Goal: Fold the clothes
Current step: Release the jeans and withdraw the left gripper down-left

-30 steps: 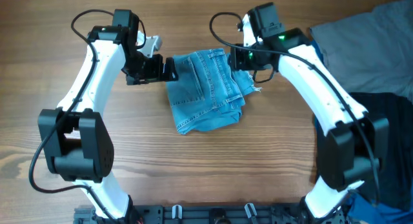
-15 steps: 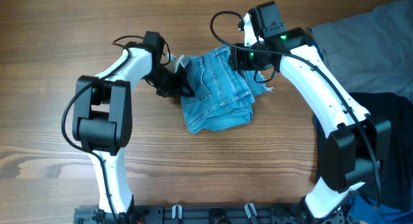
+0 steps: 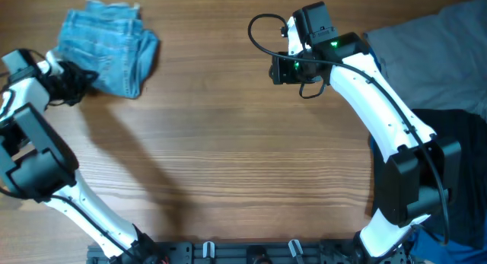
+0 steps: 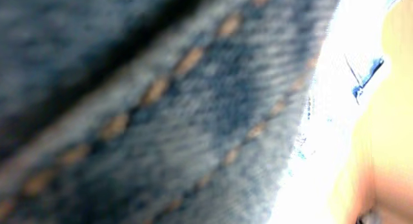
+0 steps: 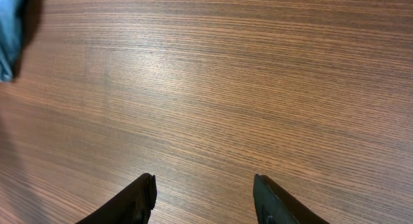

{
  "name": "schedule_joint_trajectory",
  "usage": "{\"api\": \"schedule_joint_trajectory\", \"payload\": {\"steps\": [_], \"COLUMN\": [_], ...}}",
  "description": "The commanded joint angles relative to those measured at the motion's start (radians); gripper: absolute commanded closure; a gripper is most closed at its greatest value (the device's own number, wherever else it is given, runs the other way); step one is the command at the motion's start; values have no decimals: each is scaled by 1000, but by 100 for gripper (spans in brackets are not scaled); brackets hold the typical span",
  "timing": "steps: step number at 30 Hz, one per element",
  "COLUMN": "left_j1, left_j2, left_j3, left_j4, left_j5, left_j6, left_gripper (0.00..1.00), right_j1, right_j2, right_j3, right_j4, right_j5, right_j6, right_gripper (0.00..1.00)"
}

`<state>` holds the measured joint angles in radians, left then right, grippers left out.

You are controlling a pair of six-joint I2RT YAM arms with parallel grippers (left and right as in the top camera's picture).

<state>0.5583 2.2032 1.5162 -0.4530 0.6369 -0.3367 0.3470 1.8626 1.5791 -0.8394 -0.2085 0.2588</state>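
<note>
The clothes, a folded bundle of light blue denim jeans point(image 3: 106, 45), lie at the table's far left corner. My left gripper point(image 3: 74, 87) is at the bundle's near left edge, shut on the denim. In the left wrist view, blurred denim with orange stitching point(image 4: 161, 114) fills nearly the whole frame and hides the fingers. My right gripper point(image 3: 278, 69) hovers open over bare wood at the back centre, far from the jeans. Its two dark fingertips point(image 5: 146, 197) stand apart with nothing between them, and a sliver of the jeans point(image 5: 8, 37) shows at that view's left edge.
A grey cloth point(image 3: 430, 43) lies at the back right of the wooden table point(image 3: 243, 165). A dark garment point(image 3: 460, 142) lies under the right arm's base. A black rail point(image 3: 251, 252) runs along the front edge.
My left gripper shut on the jeans and swung far left, carrying the bundle from the table's middle to the back left corner. The right arm has stayed put.
</note>
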Motion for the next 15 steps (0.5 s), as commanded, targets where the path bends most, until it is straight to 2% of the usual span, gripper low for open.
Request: {"api": "schedule_joint_trajectory", "payload": {"steps": [1, 2, 3, 5, 8, 12, 15], "left_j1": [-35, -34, -32, -1, 38, 60, -14], "left_j2": [23, 23, 23, 3, -56, -285, -504], "left_j3": [8, 8, 8, 18, 51, 161, 177], "left_j4": [-5, -11, -11, -70, -196, -557, -706], "left_j5": [-80, -118, -122, -70, -27, -16, -30], "left_j6": [-8, -8, -8, -3, 124, 495, 643], "left_gripper": [32, 9, 0, 0, 0, 0, 0], "right_j1": [1, 1, 1, 2, 2, 3, 10], "right_j2": [-1, -1, -1, -1, -4, -58, -186], "right_j3": [3, 3, 3, 4, 5, 58, 119], "right_j4": [7, 5, 1, -17, -15, -37, -128], "right_j5": [-2, -3, -2, -5, -60, -47, 23], "right_j6": [-18, -22, -24, -23, -23, 18, 41], "right_gripper": [47, 47, 47, 47, 48, 51, 50]}}
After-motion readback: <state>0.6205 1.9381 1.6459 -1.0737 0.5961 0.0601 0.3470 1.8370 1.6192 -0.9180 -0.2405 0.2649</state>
